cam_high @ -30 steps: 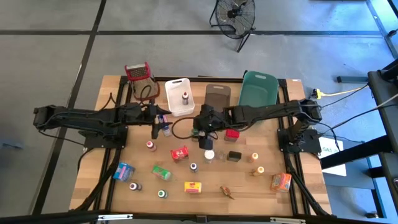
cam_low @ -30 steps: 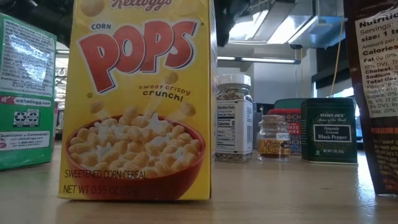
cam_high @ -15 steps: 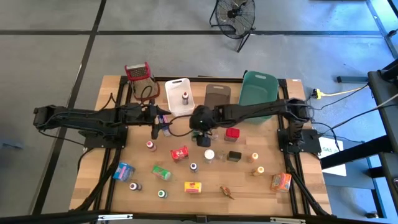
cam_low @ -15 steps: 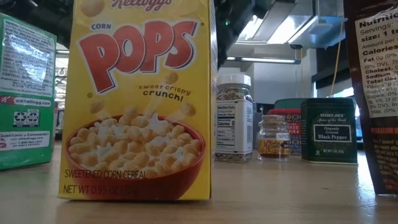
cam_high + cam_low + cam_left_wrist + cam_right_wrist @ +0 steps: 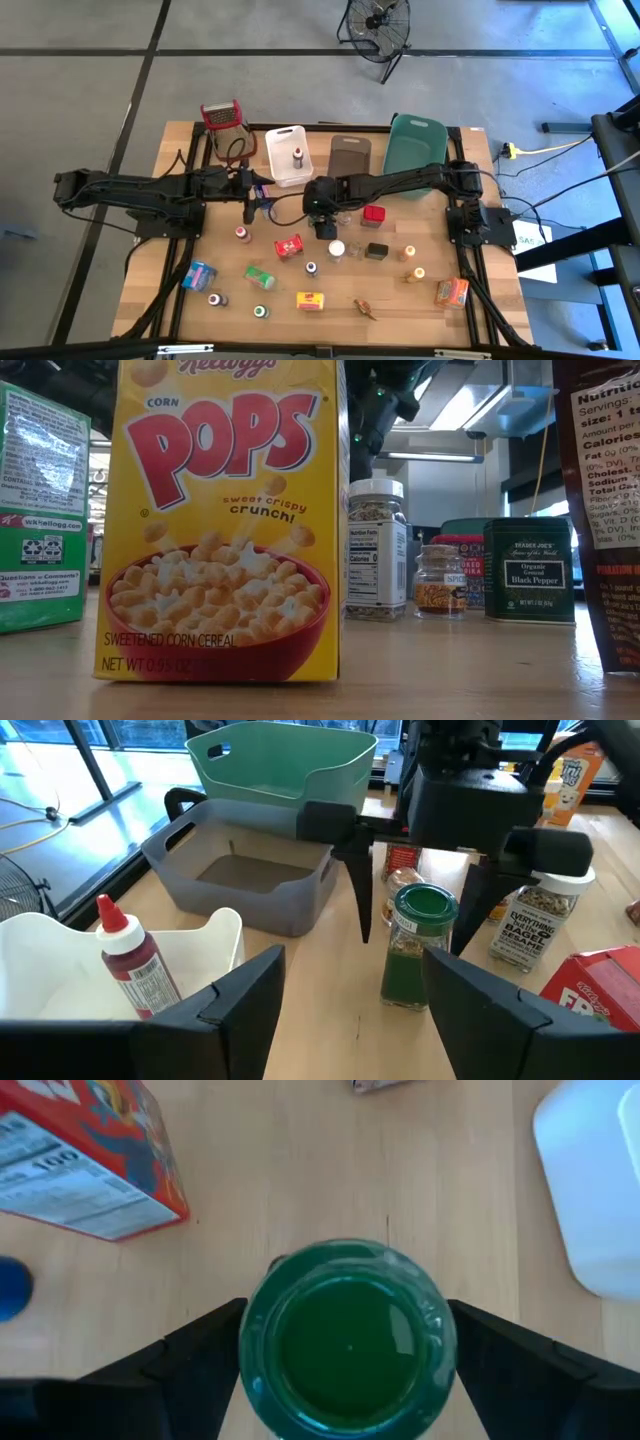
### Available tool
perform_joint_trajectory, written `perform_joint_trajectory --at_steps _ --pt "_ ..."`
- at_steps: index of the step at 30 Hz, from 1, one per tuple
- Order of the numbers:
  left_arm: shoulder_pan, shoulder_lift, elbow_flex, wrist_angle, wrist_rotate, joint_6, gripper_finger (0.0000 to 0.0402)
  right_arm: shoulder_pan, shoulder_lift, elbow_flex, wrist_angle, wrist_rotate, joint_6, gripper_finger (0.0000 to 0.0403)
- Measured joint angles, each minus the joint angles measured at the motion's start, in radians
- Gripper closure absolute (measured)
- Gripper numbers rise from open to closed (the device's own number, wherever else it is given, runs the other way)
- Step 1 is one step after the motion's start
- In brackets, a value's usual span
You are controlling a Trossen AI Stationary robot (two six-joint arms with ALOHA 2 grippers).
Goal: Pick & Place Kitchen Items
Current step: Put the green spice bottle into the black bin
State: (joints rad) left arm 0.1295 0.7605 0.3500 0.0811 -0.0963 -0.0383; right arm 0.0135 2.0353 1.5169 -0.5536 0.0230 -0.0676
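Wooden slats of the surface (image 5: 420, 290) carried scattered groceries as the right gripper (image 5: 418, 925) hung directly over a green-capped spice jar (image 5: 411, 947) standing upright near the middle, beside the white tub (image 5: 281, 172). Its fingers stood wide apart on either side of the cap, gripping nothing. A clean pick likely called for lowering squarely until the fingers flanked the jar's body, then closing evenly. The left gripper (image 5: 249, 208) waited nearby, part-open and empty.

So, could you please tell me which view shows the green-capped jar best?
The left wrist view: the green-capped jar stands whole between the right gripper's open jaws. The right wrist view shows only its cap; the high view hides it.
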Motion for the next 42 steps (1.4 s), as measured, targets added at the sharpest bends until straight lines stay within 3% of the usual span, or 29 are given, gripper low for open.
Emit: perform_joint_trajectory --at_steps 5,12,23,29,35,38,42 --pt "0.000 0.000 0.000 0.000 0.000 0.000 0.0169 0.000 0.000 0.000 -0.013 0.000 -0.012 0.0103" --pt "0.000 0.000 0.000 -0.003 0.000 0.000 0.0171 0.000 0.000 0.000 -0.009 0.000 -0.019 0.0208" --pt "0.000 0.000 0.000 -0.012 0.000 0.000 0.0170 0.002 -0.001 0.003 -0.011 0.010 -0.019 0.0209" --pt "0.000 0.000 0.000 -0.014 0.000 0.000 0.0171 0.035 -0.040 0.113 -0.224 0.105 0.006 0.0209" --pt "0.000 0.000 0.000 -0.023 0.000 0.000 0.0169 0.048 -0.079 0.306 -0.474 0.129 0.068 0.0209" --pt "0.000 0.000 0.000 -0.024 0.000 -0.001 0.0170 0.025 -0.087 0.400 -0.616 0.197 0.124 0.0209" --pt "0.000 0.000 0.000 -0.026 0.001 -0.004 0.0171 -0.034 -0.097 0.434 -0.647 0.254 0.146 0.0209"
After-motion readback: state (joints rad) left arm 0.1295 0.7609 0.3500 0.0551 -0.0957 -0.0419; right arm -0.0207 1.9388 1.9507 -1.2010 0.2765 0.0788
